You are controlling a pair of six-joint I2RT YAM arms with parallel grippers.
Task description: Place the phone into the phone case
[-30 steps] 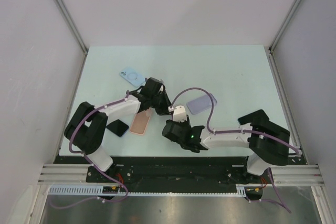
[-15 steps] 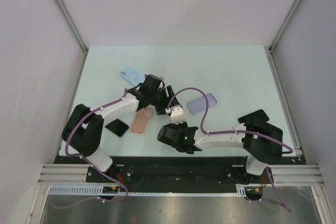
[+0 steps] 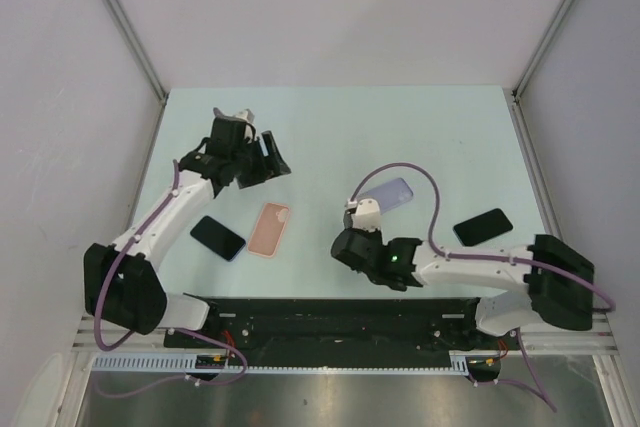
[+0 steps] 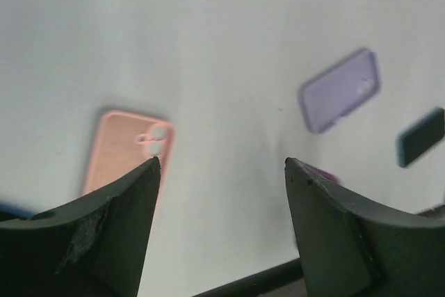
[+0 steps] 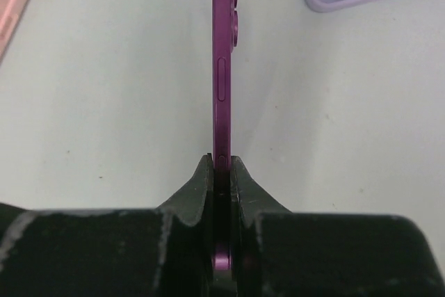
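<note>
Purple phone (image 5: 222, 67) is now clamped in the right gripper (image 5: 222, 163); the left gripper (image 4: 221, 165) has opened and drawn back, so the handover looks complete.

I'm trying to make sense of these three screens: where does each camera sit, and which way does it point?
Top external: fixed overhead behind the robot, looking down on the table; the left arm and right arm show whole.
Left wrist: on the left arm, looking down through the open left pincer at the pink case.
Right wrist: on the right arm, looking along the right pincer, shut on the purple phone held edge-on.
Shared: both wrist views show the lilac case and the pink case.
</note>
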